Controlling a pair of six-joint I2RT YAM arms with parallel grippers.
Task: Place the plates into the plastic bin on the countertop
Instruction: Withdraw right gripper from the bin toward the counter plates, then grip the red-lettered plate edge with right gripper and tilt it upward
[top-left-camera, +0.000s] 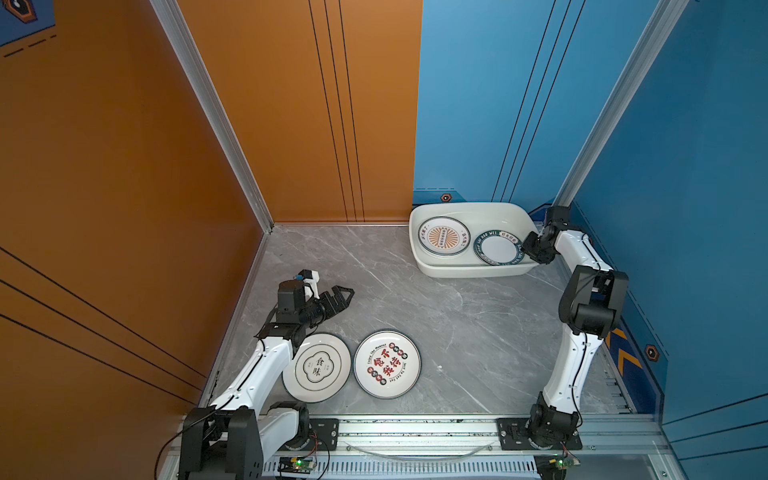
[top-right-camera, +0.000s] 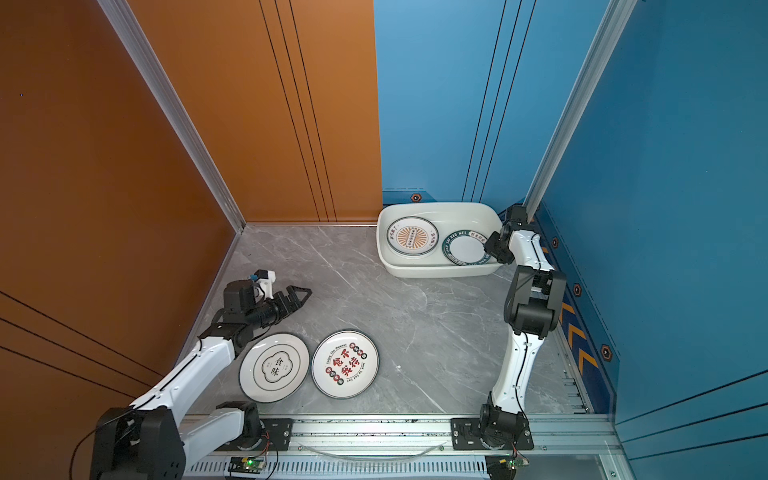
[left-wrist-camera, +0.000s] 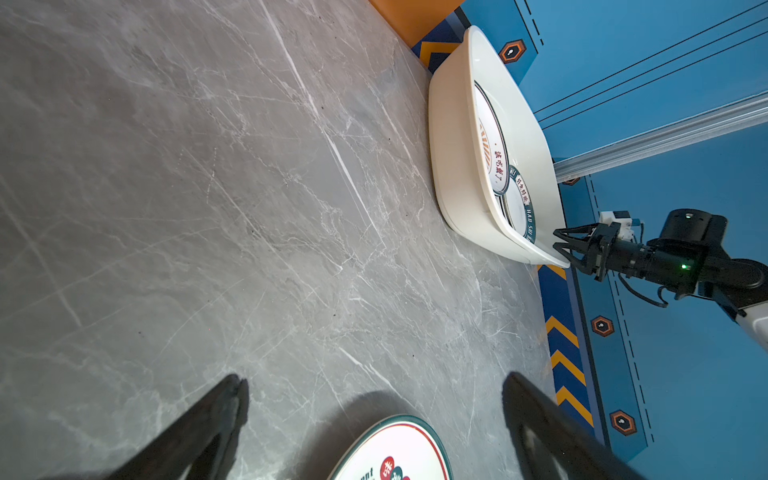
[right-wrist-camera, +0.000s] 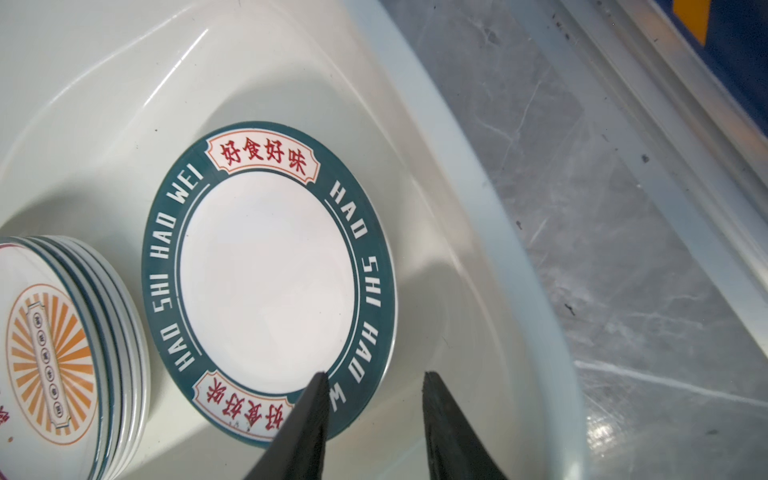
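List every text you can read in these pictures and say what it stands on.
"HAO SHI HAO WEI": teal-rimmed plate in the plastic bin.
"好食好味": same plate, in red, twice.
"食味": black-lettered plate on the countertop.
"Enjoy The Moment": red-lettered plate beside it; rest blurred.
Sunburst plate: lettering too small.

Sunburst plate stack (right-wrist-camera: 54, 353) half out of frame; black-lettered plate (top-left-camera: 318, 368) partly beneath left arm (top-left-camera: 262, 374).
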